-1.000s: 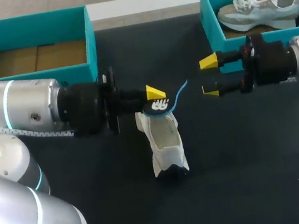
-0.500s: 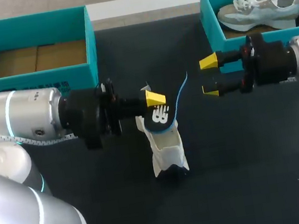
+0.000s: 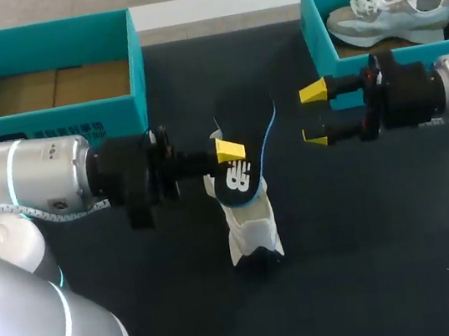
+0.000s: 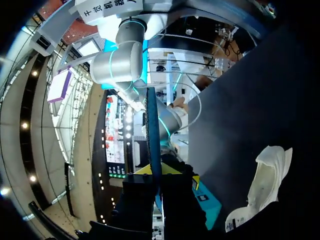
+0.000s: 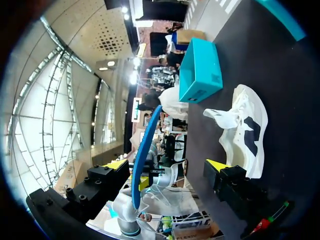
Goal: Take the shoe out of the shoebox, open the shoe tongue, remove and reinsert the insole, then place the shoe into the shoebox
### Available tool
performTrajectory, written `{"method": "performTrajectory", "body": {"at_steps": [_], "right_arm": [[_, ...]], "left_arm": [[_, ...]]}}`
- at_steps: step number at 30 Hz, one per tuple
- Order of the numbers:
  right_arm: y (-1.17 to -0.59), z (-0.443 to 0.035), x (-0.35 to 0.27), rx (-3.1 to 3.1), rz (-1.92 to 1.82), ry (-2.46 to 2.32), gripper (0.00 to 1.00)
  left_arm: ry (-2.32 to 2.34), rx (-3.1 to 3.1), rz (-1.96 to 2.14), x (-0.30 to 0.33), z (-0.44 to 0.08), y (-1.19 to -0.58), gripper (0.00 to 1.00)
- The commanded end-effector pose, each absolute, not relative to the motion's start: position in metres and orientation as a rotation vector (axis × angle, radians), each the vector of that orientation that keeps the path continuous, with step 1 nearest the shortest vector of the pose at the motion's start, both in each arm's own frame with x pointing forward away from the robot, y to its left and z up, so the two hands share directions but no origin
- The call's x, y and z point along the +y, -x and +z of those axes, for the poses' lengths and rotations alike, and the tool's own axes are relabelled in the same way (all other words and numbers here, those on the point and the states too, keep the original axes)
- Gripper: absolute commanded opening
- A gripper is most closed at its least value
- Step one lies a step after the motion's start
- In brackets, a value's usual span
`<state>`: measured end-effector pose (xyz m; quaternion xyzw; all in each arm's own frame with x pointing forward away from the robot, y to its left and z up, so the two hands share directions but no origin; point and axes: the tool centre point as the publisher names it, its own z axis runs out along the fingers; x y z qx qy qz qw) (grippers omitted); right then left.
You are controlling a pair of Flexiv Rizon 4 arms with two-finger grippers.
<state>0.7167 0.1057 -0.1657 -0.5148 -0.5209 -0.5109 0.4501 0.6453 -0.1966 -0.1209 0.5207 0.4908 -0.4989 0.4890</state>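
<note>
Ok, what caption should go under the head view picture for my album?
Left claw holds the insole over the white shoe, right claw open beside it.

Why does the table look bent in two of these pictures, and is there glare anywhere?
Left wrist view: the fisheye lens bows the table edge and stretches the shoe. Right wrist view: same bending, with bright daylight behind the insole. Head view: lines run straight, light is even, no glare, only a soft sheen on the left arm; the dark table hides shadows.
</note>
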Motion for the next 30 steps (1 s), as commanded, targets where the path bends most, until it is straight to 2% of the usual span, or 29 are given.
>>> {"method": "performTrajectory", "body": {"at_steps": [1,14,17,20,22,24,30], "right_arm": [[-0.721,-0.168,0.111,-1.266,-1.260,1.270,1.00],[-0.718,-0.165,0.141,-1.245,-1.232,1.239,1.00],[-0.717,-0.160,0.146,-1.251,-1.225,1.230,0.81],[-0.715,-0.158,0.151,-1.256,-1.214,1.221,0.76],[-0.714,-0.159,0.152,-1.253,-1.209,1.220,0.66],[-0.713,-0.159,0.156,-1.248,-1.207,1.214,0.49],[-0.711,-0.163,0.162,-1.236,-1.198,1.201,0.46]], "left_arm": [[-1.298,1.183,-1.145,-0.200,-0.136,-0.647,0.00],[-1.350,1.172,-1.010,-0.222,-0.162,-0.662,0.00],[-1.337,1.180,-1.003,-0.229,-0.171,-0.667,0.00],[-1.335,1.185,-0.998,-0.236,-0.175,-0.670,0.00],[-1.350,1.180,-0.988,-0.241,-0.177,-0.671,0.00],[-1.356,1.175,-0.986,-0.245,-0.178,-0.672,0.00],[-1.372,1.168,-0.973,-0.254,-0.179,-0.671,0.00]]}}
